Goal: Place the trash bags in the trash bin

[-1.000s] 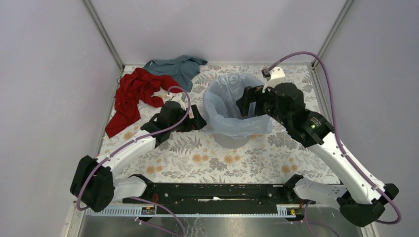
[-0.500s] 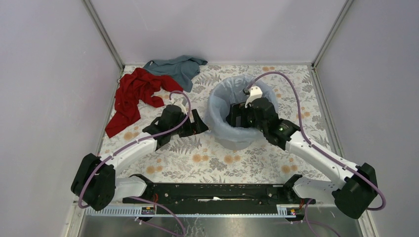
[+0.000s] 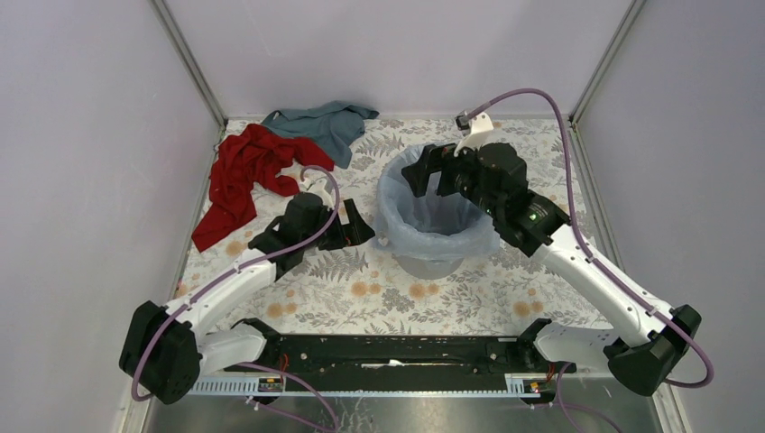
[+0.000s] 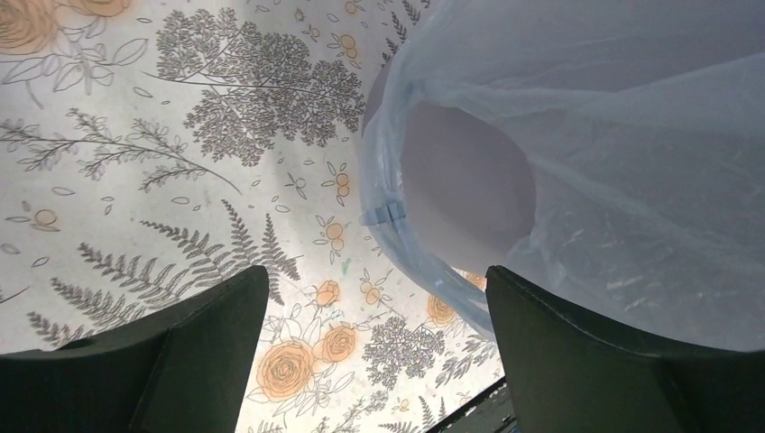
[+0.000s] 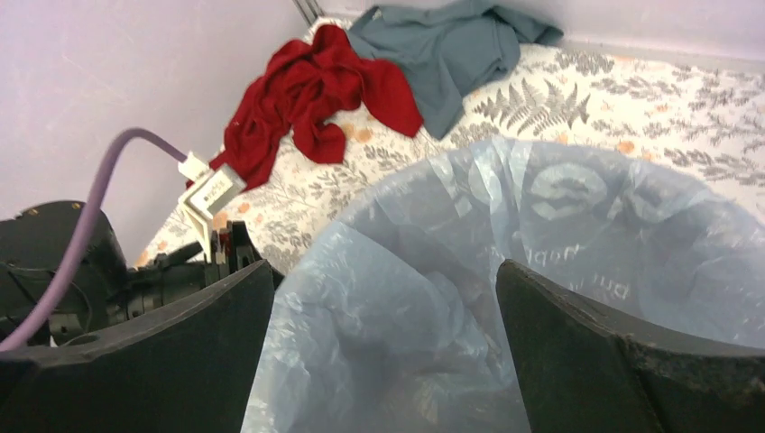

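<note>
The pale blue translucent trash bag lines the round grey trash bin, its edge folded over the rim and hanging down the outside. My right gripper is open and empty above the bin's far side. In the right wrist view the bag's open mouth lies below the right gripper. My left gripper is open and empty, low over the table just left of the bin. In the left wrist view the bag's hanging edge and the bin wall are close ahead of the left gripper.
A red cloth and a teal-grey cloth lie at the table's back left; both show in the right wrist view, the red cloth and the teal-grey cloth. Pale lilac walls close in the flowered table.
My right gripper dipped into the bin, then lifted out and moved toward its far side. My left arm drew back slightly to the left.
</note>
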Robot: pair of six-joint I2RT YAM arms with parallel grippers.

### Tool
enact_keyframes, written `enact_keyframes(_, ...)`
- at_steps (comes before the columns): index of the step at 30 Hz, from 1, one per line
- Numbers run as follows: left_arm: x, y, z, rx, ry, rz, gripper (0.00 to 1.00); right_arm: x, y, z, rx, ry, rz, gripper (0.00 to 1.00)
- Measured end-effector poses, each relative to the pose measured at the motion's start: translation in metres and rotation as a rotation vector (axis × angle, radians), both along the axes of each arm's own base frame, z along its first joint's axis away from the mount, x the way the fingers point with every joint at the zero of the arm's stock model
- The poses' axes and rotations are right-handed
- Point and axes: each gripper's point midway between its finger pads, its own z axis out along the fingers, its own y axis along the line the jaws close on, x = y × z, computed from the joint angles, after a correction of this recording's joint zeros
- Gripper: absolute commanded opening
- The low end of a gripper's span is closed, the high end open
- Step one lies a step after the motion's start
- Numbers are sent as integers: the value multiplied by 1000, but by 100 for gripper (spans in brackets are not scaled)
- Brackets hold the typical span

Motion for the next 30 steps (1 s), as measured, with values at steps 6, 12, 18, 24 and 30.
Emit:
enact_keyframes(6, -1, 15, 12, 5, -32, 26, 99, -1, 0, 23, 15, -21, 1, 100)
enact_keyframes(12, -1, 3, 27, -78, -56, -38, 98, -20, -18, 39, 2, -23, 1, 100)
enact_keyframes(18, 4, -37, 12, -182, 9, -152, 97, -63, -57, 80, 53, -99, -7, 100)
enact_keyframes(24, 3, -101, -11, -255, 109, -260, 97, -92, -86, 97, 84, -142, -31, 100)
enact_keyframes(30, 27, -191, 2, -356, 80, -352, 96, -101, -99, 91, 65, -125, -56, 100)
